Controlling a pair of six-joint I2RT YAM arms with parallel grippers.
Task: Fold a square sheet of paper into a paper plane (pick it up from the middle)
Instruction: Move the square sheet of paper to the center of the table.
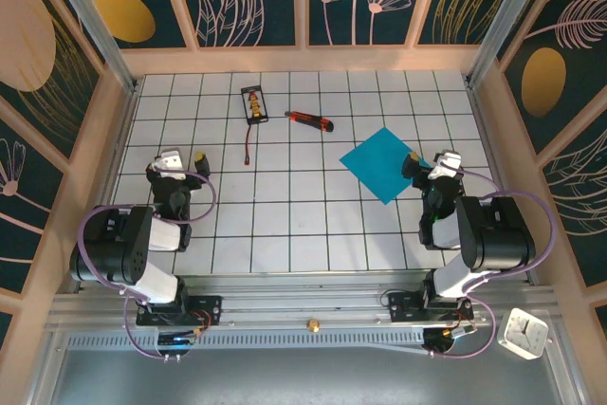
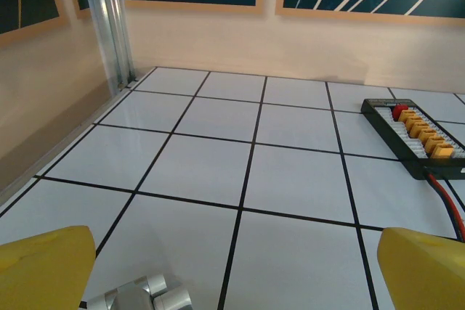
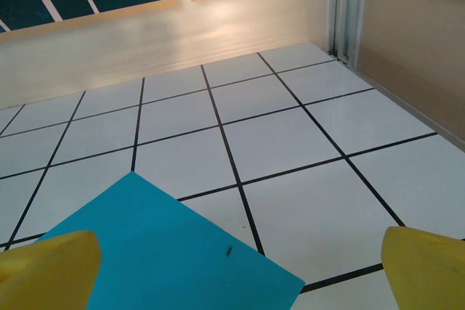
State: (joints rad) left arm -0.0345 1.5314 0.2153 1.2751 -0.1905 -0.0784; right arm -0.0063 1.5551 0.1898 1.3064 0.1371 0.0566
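Top external view showed the sheet (image 1: 382, 164) lying flat and unfolded on the table (image 1: 285, 225), turned so that its corners pointed like a diamond. Just beside the sheet's right corner sat the right gripper (image 1: 429, 160), its jaws spread wide and holding nothing. Well to the left of the sheet, across several tiles, the left gripper (image 1: 183, 158) was low over the table — jaws likewise spread wide, nothing between them. Up and to the left of the sheet lay the knife (image 1: 310, 120), apart from it, and farther left again the board (image 1: 253, 104) with its row of yellow plugs, a red wire (image 1: 248, 147) trailing from it toward the near edge. Right wrist view had the sheet (image 3: 167, 252) running from the lower left toward the middle, one corner reaching into the gap of the right gripper (image 3: 236, 270); the yellow fingers (image 3: 425, 266) stood at either lower corner of the picture, and whether the left-hand one touched the sheet could not be told. A small dark speck marked the sheet near that corner. Left wrist view gave the left gripper (image 2: 232, 274) with its fingers (image 2: 43, 266) far apart over the tiles, a silvery metal object at the bottom of the picture — the board (image 2: 418, 136) lay ahead on the side toward the sheet, clear of the fingers.
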